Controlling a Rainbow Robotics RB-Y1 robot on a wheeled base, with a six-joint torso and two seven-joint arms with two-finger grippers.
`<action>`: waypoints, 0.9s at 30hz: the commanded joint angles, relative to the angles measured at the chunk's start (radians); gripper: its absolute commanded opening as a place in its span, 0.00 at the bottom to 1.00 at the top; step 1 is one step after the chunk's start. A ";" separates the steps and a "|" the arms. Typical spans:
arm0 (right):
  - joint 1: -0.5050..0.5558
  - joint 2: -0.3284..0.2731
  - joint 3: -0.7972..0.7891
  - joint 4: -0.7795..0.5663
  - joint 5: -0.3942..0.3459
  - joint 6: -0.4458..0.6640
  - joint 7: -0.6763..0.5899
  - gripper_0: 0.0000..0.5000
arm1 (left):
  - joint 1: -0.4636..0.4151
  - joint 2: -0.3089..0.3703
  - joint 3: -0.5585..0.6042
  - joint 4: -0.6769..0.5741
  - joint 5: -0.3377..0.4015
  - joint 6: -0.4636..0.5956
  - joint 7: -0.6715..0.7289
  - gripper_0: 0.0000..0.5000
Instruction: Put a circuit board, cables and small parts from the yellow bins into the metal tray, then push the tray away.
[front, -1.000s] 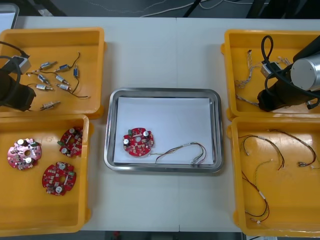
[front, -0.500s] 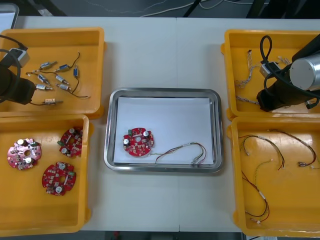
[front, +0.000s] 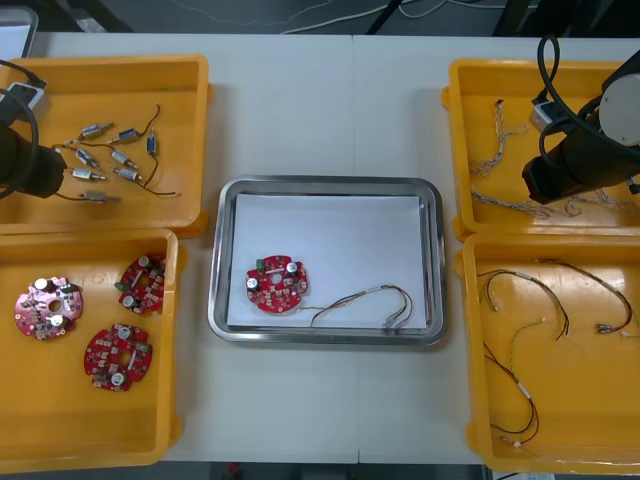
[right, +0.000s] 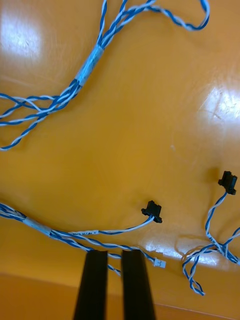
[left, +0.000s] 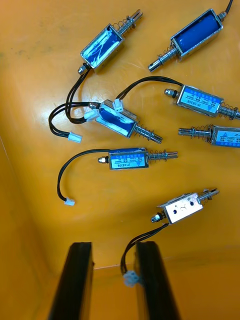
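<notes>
At the light table's (front: 320, 110) far left corner lies a pale, dark-rimmed object (front: 14, 32), perhaps another metal tray.

Electronics workshop: yellow bins (front: 110, 62), circuit boards (front: 118, 355).

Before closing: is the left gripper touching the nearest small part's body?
Apart. Left wrist view: bin floor separates the open left gripper from the body of the small metal part.

The bins (front: 120, 62) are glossy, smooth plastic, the tray (front: 325, 183) shiny metal at its rim and matt white inside, the desk (front: 330, 110) matt.
</notes>
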 joint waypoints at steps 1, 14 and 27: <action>-0.043 -0.033 -0.027 -0.011 -0.013 0.004 0.064 1.00 | -0.041 0.007 0.013 -0.027 -0.014 -0.011 0.113 0.79; -0.043 -0.030 0.037 -0.011 -0.031 0.000 0.203 1.00 | -0.039 0.007 0.016 -0.049 0.010 0.124 0.101 1.00; -0.030 -0.021 0.108 -0.008 -0.040 -0.056 0.188 1.00 | -0.007 0.004 0.022 -0.052 0.064 0.044 0.072 1.00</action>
